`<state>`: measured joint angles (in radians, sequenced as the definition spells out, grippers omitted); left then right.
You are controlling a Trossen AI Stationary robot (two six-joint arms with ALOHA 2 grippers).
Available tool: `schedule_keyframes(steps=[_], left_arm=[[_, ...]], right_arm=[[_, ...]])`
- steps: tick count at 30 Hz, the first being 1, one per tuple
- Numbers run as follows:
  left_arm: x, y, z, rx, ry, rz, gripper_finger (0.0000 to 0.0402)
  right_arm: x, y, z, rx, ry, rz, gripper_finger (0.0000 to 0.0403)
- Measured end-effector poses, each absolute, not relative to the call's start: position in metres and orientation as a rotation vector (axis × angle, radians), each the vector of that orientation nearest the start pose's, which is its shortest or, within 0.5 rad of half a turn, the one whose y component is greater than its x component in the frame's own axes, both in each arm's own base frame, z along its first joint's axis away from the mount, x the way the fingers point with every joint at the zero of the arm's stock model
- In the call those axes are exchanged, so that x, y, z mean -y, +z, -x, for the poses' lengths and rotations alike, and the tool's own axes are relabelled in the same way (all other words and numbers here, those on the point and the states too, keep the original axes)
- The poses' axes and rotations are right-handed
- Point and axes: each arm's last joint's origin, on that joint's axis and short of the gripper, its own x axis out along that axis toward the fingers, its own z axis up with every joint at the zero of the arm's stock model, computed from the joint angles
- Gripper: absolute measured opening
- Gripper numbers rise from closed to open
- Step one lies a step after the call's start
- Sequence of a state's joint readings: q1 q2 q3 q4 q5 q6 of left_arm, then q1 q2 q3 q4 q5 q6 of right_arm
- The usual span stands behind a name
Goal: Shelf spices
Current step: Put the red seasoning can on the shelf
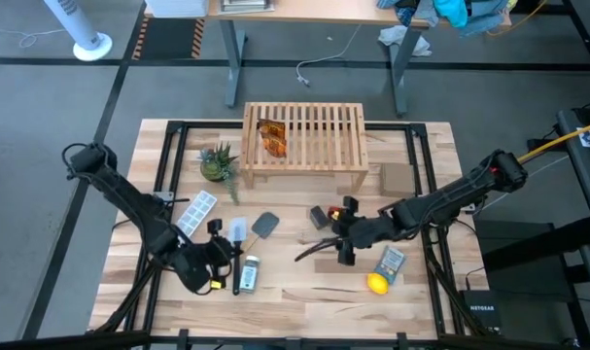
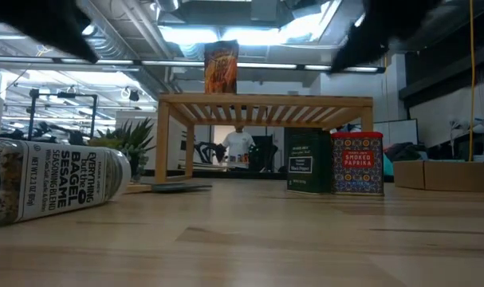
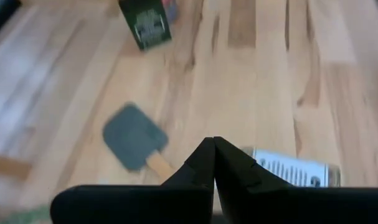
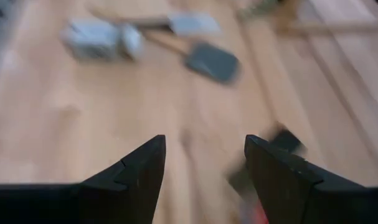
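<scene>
My right gripper (image 1: 341, 236) hovered with its fingers spread and empty, right of centre in the overhead frame. The black box (image 1: 317, 216) and red box (image 1: 350, 205) stood just above it, upright, far nearer than my closed left gripper (image 1: 217, 269).

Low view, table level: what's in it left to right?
Seasoning bottle lying on its side → potted plant → orange packet on top of the shelf → black box → red paprika box → cardboard box.
</scene>
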<state>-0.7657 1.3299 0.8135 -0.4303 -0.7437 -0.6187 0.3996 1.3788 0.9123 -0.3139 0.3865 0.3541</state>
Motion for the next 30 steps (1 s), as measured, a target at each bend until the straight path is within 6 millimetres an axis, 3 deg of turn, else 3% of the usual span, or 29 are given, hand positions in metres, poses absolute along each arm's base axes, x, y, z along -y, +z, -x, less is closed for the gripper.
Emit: schedule_keyframes(steps=[6,11,19,30], left_arm=[[0.172,0.192,-0.195,-0.723,0.213,-0.096,0.0000],[0.173,0.179,-0.200,-0.754,0.240,-0.133,0.0000],[0.170,0.176,-0.204,-0.762,0.262,-0.137,0.0000],[0.170,0.176,-0.204,-0.763,0.261,-0.137,0.0000]], right_arm=[[-0.088,0.223,-0.243,-0.930,-0.342,-0.066,0.0225],[-0.088,0.219,-0.238,-1.004,-0.331,-0.142,0.0225],[-0.082,0.213,-0.221,-1.176,-0.408,-0.094,0.0225],[-0.080,0.213,-0.223,-1.107,-0.450,-0.009,0.0225]])
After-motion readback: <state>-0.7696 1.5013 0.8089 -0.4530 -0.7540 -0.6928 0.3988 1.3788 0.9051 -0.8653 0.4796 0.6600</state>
